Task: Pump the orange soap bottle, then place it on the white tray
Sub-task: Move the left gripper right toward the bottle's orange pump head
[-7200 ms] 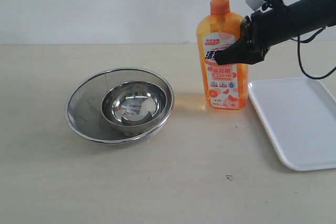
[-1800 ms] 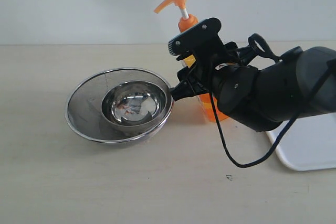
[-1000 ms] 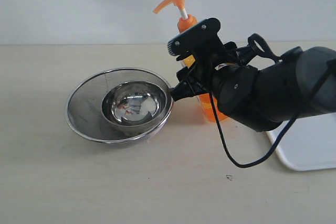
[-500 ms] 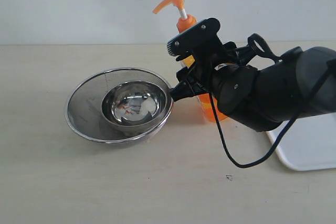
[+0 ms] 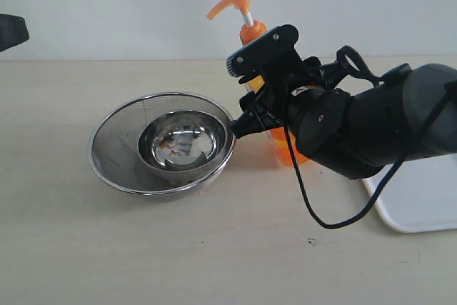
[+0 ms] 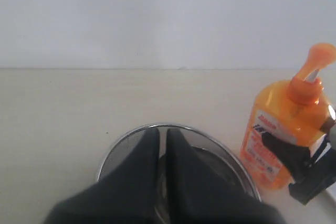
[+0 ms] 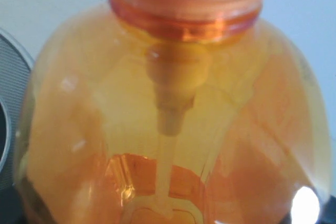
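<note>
The orange soap bottle (image 5: 253, 32) leans toward the steel bowls, its pump head raised and its spout pointing left. My right gripper (image 5: 258, 113) is shut on the bottle's body, and the arm hides most of the label. The bottle (image 7: 173, 108) fills the right wrist view. From the left wrist view I see the bottle (image 6: 278, 124) with a black finger (image 6: 286, 153) across its label. My left gripper (image 6: 163, 140) is shut and empty, hanging back from the bowls. The white tray (image 5: 418, 201) lies at the right, partly behind the right arm.
A steel mesh bowl (image 5: 114, 155) with a smaller shiny bowl (image 5: 182, 144) inside it stands left of the bottle. A dark part of the left arm (image 5: 11, 31) shows at the upper left edge. A black cable (image 5: 321, 212) loops below the right arm.
A dark part of the left arm has come into view at the upper left edge. The bottle's pump head has tipped slightly further left. The right arm has moved left.
</note>
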Available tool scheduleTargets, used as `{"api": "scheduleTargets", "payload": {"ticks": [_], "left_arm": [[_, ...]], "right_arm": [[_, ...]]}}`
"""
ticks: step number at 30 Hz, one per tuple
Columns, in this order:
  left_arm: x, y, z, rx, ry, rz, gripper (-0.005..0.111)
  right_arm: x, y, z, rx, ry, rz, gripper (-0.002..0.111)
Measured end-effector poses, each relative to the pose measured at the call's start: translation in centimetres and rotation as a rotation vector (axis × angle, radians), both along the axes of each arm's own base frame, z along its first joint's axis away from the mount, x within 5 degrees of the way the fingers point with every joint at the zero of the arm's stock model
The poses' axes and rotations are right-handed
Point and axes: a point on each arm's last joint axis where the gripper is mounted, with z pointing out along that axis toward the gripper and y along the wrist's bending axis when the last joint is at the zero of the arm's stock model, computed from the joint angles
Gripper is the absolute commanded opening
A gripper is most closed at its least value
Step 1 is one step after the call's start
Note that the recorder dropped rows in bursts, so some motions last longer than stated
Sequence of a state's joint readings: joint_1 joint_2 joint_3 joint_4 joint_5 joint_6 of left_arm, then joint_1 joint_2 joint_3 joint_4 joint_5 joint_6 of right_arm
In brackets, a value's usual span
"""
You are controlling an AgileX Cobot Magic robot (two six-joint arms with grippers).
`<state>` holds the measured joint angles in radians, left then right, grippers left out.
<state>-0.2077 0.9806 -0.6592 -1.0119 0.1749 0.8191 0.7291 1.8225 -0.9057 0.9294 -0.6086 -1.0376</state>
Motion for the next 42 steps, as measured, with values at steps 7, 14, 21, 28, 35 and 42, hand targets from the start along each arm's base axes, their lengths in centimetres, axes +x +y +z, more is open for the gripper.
{"api": "scheduleTargets", "payload": {"ticks": [7, 14, 21, 28, 35, 42], "left_arm": [[3.1, -2.4, -0.9, 0.186, 0.031, -0.28, 0.005], [4.8, -4.9, -0.6, 0.149, -0.078, -0.541, 0.005], [6.4, -6.1, -0.8, 0.143, -0.115, -0.666, 0.005], [8.6, -6.9, -1.7, 0.107, -0.108, -0.707, 0.005], [10.2, -7.8, -1.8, 0.056, -0.135, -0.776, 0.005], [11.2, -8.6, -2.0, 0.034, -0.141, -0.826, 0.005]], "right_arm": [[0.0, 0.0, 0.0, -0.002, 0.0, 0.004, 0.0], [-0.1, 0.2, -0.1, -0.014, 0.003, 0.031, 0.0], [-0.1, 0.2, -0.1, -0.014, 0.003, 0.031, 0.0], [-0.1, 0.4, 0.0, -0.022, 0.005, 0.053, 0.0], [-0.1, 0.4, 0.0, -0.026, 0.004, 0.06, 0.0], [-0.1, 0.4, -0.1, -0.026, 0.005, 0.062, 0.0]]}}
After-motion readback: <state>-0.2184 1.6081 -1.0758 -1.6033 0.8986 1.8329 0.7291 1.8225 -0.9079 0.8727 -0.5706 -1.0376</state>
